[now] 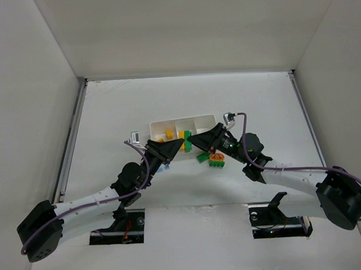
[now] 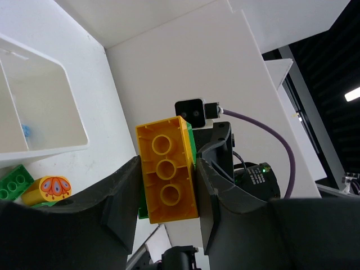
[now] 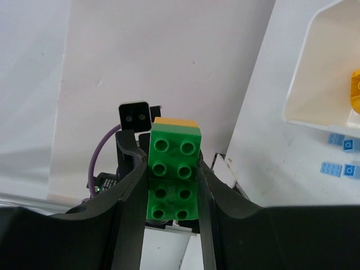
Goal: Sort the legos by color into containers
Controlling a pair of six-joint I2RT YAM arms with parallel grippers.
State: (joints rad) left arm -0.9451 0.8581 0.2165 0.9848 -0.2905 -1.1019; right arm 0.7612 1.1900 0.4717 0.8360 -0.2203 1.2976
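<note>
Clamping a yellow brick (image 2: 163, 147) between narrow jaws, the left gripper (image 2: 169, 185) meets the right gripper (image 3: 171, 185), which is closed just as narrowly on a green brick (image 3: 173, 153). The two bricks are stuck together and held in the air at the near side of the white tray (image 1: 192, 117), so the step looks like pulling them apart. Sorting seems only partly done: two yellow bricks (image 1: 168, 134) lie in the tray's left-end compartment, while a loose green brick (image 1: 202, 158), a patterned yellow piece (image 2: 48, 190) and light blue pieces (image 3: 337, 139) sit on the bench (image 1: 256, 103). All three views show both arms meeting; the right wrist view alone shows the blue pieces clearly, and the left wrist view hints at a blue speck by one compartment, inside or behind I cannot tell
</note>
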